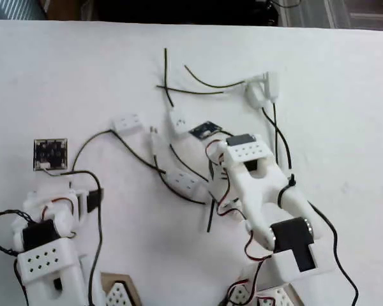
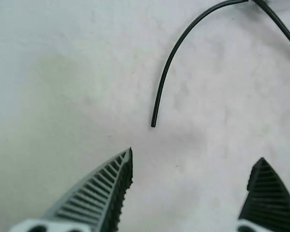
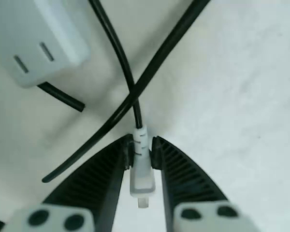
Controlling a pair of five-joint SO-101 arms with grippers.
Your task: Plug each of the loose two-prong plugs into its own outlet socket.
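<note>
We note right end effector [image 3: 141,145] pinching a white plug [image 3: 142,170]; left end effector [image 2: 195,155] spread over bench [image 2: 63,72], high view's lower left.

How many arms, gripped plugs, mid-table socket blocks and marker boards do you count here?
Arms: 2
Gripped plug: 1
Mid-table socket blocks: 3
Marker board: 1
Total: 7

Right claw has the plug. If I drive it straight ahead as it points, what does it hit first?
Probably the black cable crossing the lead of the plug, just ahead of the right claw. The outlet socket lies off to one side of that line; depth is unclear.
</note>
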